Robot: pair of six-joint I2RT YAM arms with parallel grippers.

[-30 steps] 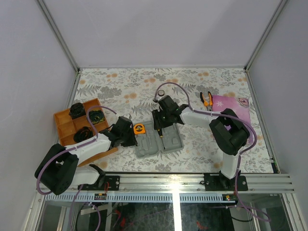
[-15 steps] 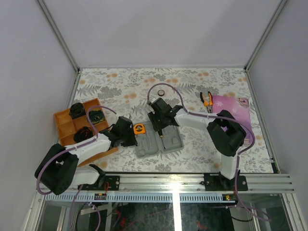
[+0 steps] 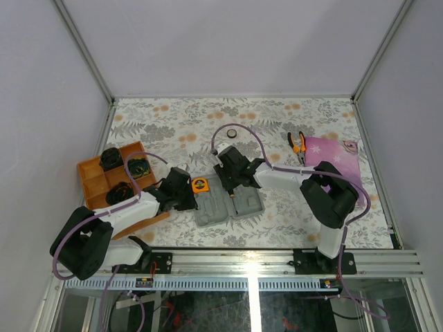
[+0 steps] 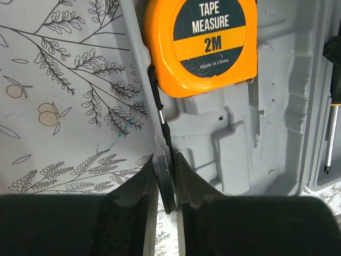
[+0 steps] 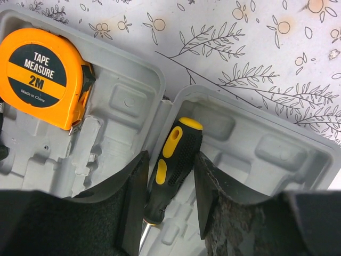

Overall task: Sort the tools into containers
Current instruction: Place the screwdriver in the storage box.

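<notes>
Left gripper [image 4: 166, 161] is narrowed to a pinch on the outer rim of the tool case [image 3: 211, 211], with a finger on each side of the thin grey wall. Right gripper [image 5: 169, 160] hangs low over the case's right half. Its jaws are set narrow on either side of a tool handle, close against it, but I cannot tell whether the pads actually press on it.

The table [image 3: 173, 124], under a floral cover, carries everything. The grey case lies opened flat near its front middle, both halves showing their moulded recesses. An orange tray [image 3: 93, 176] with compartments sits at the left edge, with dark round items in it. The purple cloth [image 3: 336, 153] lies at the far right, well apart from the case. The pliers [image 3: 297, 143], with orange-and-black handles, rest on the table just beside the cloth's left edge.

The screwdriver [image 5: 176, 154] lies in the right half of the case beside the hinge, its black-and-yellow handle between the right gripper's fingers. The tape measure [image 5: 40, 74] sits face up in the left half, at the far outer corner against the rim. The small black tape ring [image 3: 232, 133] lies on the table beyond the case, apart from it.
</notes>
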